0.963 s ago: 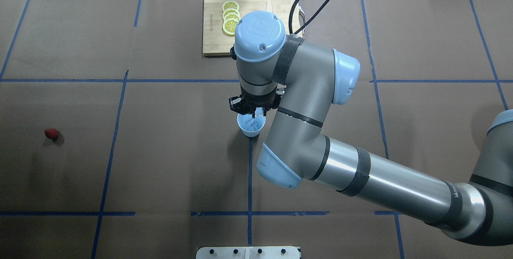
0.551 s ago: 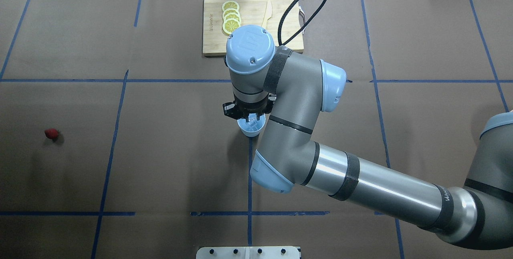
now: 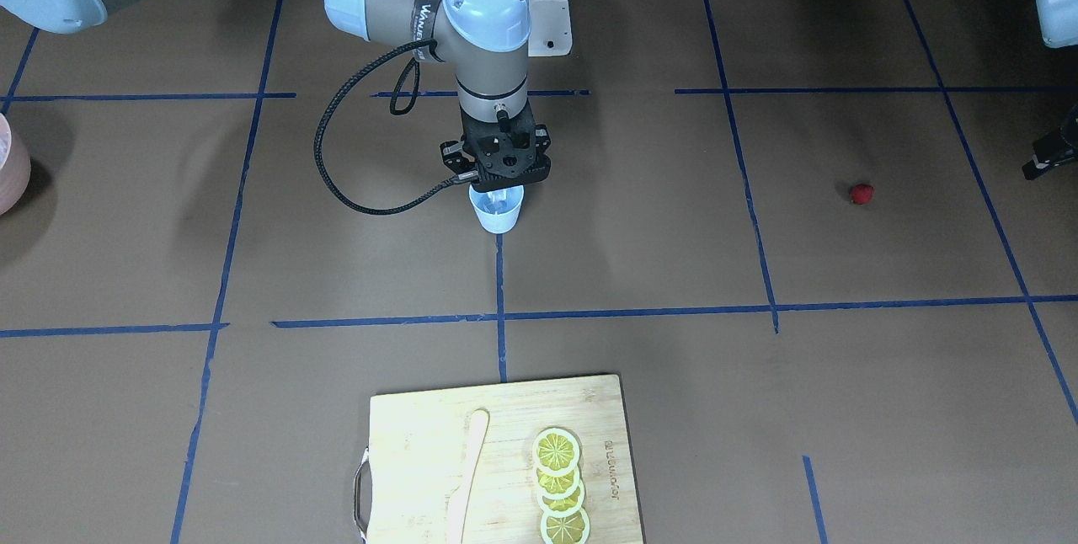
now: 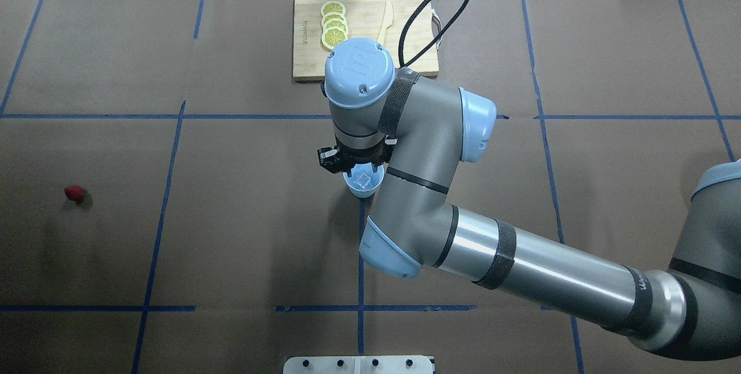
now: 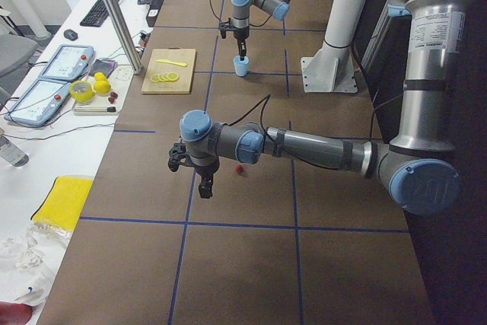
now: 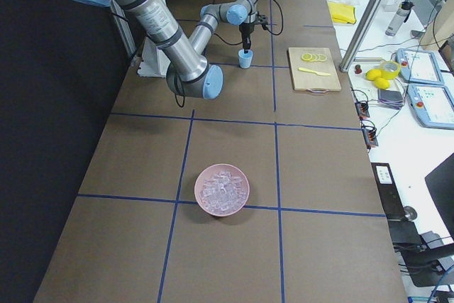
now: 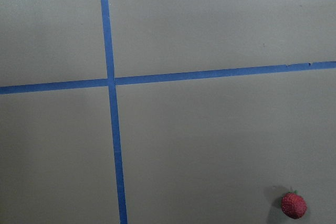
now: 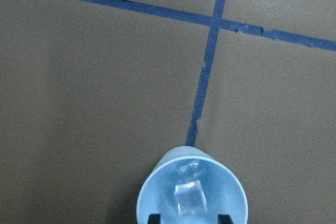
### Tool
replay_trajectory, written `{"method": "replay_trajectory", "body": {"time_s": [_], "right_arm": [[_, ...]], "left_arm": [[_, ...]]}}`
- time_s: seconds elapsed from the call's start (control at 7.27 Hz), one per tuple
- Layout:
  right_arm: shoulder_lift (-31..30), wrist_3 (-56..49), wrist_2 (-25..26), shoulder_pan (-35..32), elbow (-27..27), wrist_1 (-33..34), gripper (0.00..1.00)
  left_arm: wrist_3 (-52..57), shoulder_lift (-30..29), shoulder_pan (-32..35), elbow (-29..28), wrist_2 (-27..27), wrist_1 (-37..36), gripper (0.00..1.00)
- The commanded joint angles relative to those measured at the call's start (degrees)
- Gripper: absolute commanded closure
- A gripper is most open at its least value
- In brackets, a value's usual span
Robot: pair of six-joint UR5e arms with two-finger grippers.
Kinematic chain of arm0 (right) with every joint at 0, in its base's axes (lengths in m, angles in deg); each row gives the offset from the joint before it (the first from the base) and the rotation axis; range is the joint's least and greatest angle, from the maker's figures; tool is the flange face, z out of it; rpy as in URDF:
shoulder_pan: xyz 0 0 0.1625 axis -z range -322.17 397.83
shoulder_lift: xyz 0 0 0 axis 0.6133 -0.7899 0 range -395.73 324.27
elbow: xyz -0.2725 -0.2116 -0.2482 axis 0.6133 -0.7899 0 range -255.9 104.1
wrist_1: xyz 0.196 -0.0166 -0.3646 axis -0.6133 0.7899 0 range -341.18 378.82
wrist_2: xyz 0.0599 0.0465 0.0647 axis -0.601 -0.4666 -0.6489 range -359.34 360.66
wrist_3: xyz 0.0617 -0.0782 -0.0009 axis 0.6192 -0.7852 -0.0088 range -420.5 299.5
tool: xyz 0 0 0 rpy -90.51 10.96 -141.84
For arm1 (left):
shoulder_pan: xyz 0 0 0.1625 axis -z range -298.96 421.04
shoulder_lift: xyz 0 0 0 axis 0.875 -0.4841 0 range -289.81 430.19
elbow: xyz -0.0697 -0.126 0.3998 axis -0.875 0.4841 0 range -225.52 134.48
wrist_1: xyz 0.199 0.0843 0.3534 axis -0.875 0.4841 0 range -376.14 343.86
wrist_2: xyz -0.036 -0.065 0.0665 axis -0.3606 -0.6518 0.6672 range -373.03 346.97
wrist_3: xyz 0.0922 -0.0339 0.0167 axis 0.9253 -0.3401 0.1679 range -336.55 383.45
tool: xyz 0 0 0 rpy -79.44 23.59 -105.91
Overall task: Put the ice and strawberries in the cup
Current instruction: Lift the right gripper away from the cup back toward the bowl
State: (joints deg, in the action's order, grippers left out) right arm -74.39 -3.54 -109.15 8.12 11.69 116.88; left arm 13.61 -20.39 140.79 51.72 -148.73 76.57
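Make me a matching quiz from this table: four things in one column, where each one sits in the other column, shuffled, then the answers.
1. cup
2. strawberry
3. lemon slices
4. pink bowl

A. on the wooden cutting board
B. right under the right gripper, ice inside
C. far out on the robot's right side
D. lying far out on the robot's left side

Pairs: 1-B, 2-D, 3-A, 4-C.

Overhead cam looks down from behind the robot [image 4: 521,258], and the front cam faces it. Both share the cup [image 4: 362,191]; the wrist cams sit way closer.
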Motion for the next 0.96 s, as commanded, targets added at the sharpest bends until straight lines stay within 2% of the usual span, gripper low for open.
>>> {"method": "replay_trajectory", "body": {"time_s": [0.0,0.14,0.28,0.41,0.55,0.69,0.83], "right_arm": [[0.0,0.0,-0.1,0.0,0.1,0.0,0.01],[0.0,0.0,-0.2,-0.2,1.0,0.5,0.01],[-0.4,-0.1,-0.8,-2.3,3.9,4.2,0.01],[-1.4,-1.3,-1.1,-5.3,8.7,11.6,0.00],[-4.4,-4.9,-2.0,-9.4,13.2,14.6,0.00],[-9.3,-10.3,-6.8,-15.4,17.3,14.8,0.00],[-13.7,-17.6,-11.3,-21.9,20.0,14.8,0.00]], "left_arm": [[0.0,0.0,0.0,0.0,0.0,0.0,0.00],[-0.1,-0.1,0.0,0.0,0.0,0.0,0.00],[-0.6,-0.5,-0.3,0.3,0.2,0.0,0.00],[-1.5,-0.5,-3.3,0.9,0.6,-0.1,0.00],[-7.8,-0.6,-6.7,0.9,0.7,1.9,0.00],[-16.8,0.0,-9.5,0.9,2.7,9.2,0.00],[-28.4,2.4,-15.0,0.9,6.8,17.9,0.00]]}}
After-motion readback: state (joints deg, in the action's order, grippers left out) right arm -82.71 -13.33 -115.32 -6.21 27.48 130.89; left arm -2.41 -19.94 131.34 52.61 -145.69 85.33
